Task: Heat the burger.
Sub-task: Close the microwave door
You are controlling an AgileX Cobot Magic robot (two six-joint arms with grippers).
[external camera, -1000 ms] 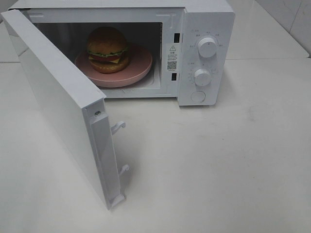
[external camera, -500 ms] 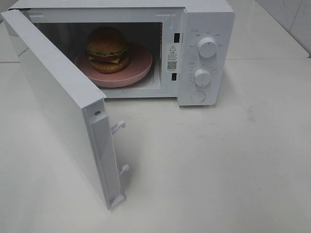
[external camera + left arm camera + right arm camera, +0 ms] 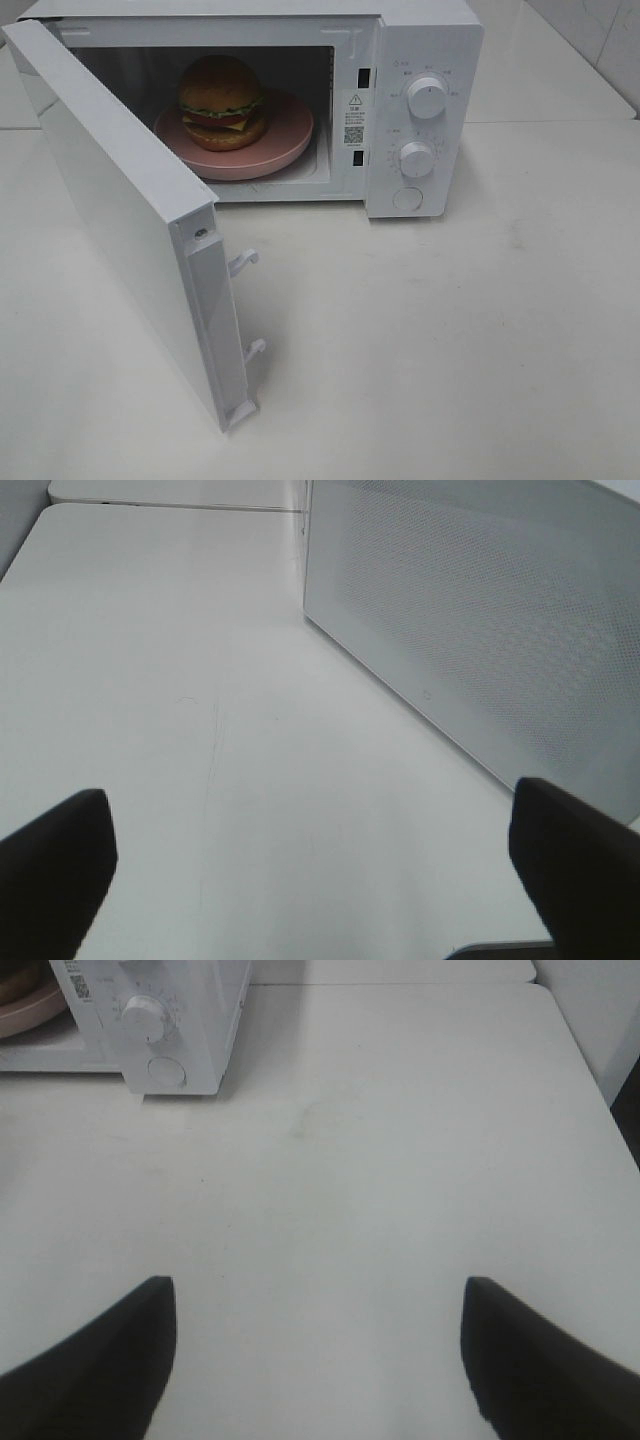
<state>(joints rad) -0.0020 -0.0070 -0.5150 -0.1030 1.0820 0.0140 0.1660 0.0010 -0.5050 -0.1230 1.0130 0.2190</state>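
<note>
Burger (image 3: 222,100) on pink plate (image 3: 290,138) inside microwave (image 3: 452,60), its door (image 3: 110,200) standing open.

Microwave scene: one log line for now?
burger: on plate inside microwave | door: open | left tool: open, empty | right tool: open, empty | next: likely shut door

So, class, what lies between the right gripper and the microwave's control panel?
Nothing but bare white table, as the right wrist view shows. The right gripper, open and empty, hangs short of the microwave's control panel.

bright even light, soft shadow beside microwave door (image 3: 130,220), blurred tool fingers (image 3: 55,865)
</note>
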